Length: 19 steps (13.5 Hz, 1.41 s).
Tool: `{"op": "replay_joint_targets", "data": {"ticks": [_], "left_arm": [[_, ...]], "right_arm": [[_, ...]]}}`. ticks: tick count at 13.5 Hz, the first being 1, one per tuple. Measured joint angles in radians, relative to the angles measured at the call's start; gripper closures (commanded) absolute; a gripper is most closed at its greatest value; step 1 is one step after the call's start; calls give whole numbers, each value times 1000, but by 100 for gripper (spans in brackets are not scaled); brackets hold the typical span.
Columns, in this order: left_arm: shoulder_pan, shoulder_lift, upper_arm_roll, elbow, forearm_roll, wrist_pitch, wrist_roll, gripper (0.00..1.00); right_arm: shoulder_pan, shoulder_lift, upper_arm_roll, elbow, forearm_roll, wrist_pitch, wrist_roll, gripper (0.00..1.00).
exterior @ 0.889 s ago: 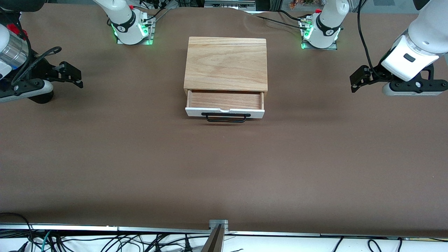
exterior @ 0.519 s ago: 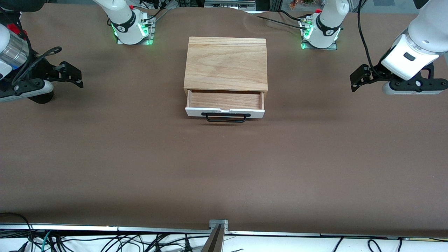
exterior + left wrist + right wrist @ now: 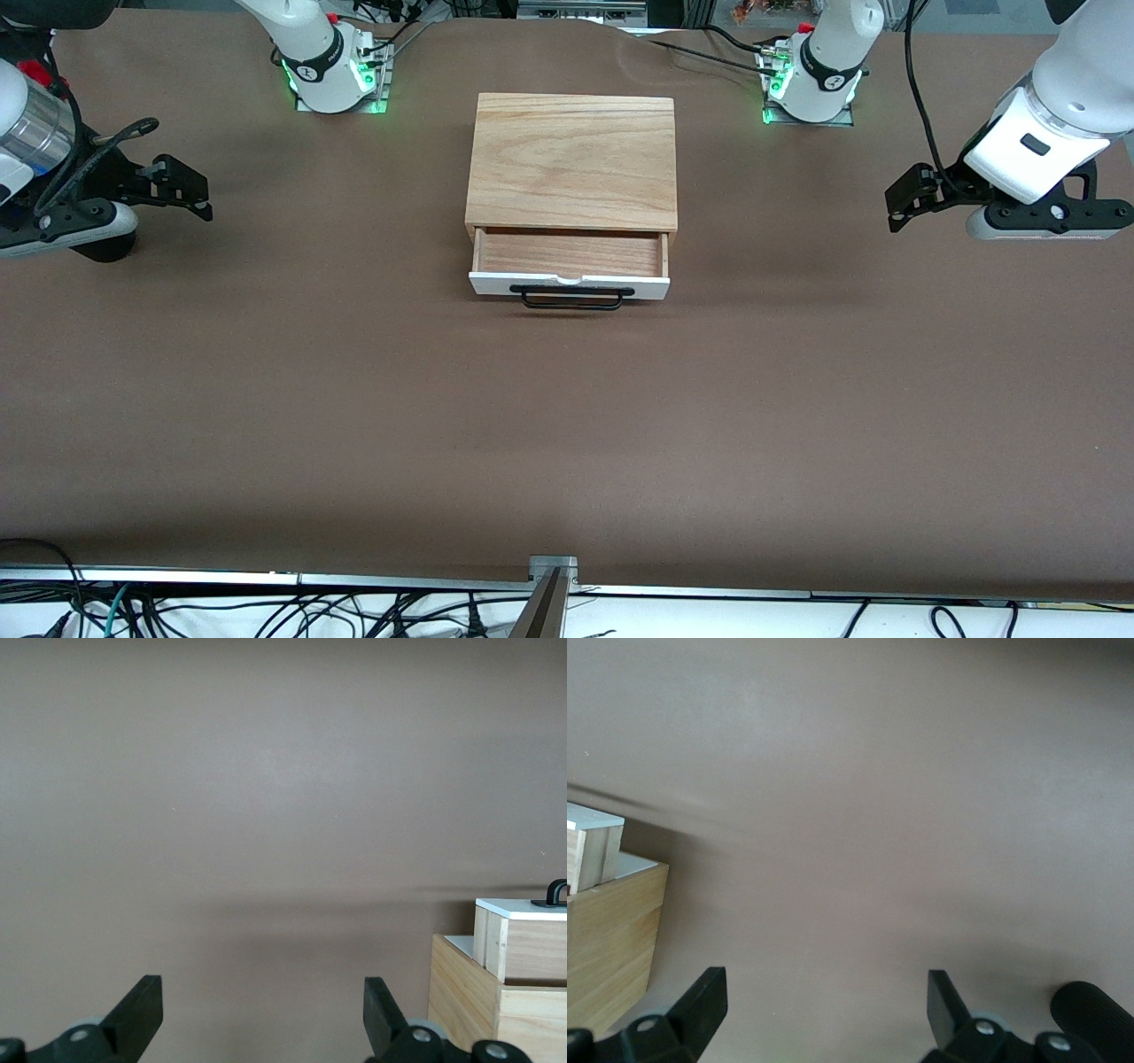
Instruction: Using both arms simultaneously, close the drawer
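Nearest the front camera, the brown-covered table [image 3: 567, 425] runs bare up to the shallow wooden drawer with a white front panel [image 3: 569, 263], which stands pulled partway out of the light oak box [image 3: 571, 162] at the middle of the table. Its long black bar handle [image 3: 571, 297] sticks out from the white panel on the side toward the camera, and the wooden floor of the drawer shows between the panel and the box. In the left wrist view the white-topped drawer front [image 3: 523, 939] juts out past the oak box [image 3: 496, 1005], with a bit of the black handle [image 3: 556, 892] showing at its edge. Level with the box, the left gripper [image 3: 904, 202] of the white jointed left arm hangs over the table toward that arm's end, well apart from the box, its black fingers [image 3: 142, 1010] spread wide with nothing between them. The right gripper [image 3: 182, 190] of the white right arm hangs over its own end of the table, likewise well apart from the box, its fingers [image 3: 704, 997] also parted and holding nothing. Farthest from the camera stand the two green-lit arm bases [image 3: 335, 80].
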Motion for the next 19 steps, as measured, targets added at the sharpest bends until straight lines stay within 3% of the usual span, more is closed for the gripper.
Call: {"op": "replay_joint_targets", "data": {"ticks": [19], "left_arm": [[-3, 0, -2, -6, 0, 0, 3, 0]], "right_arm": [[1, 0, 6, 0, 0, -25, 0, 0]]}}
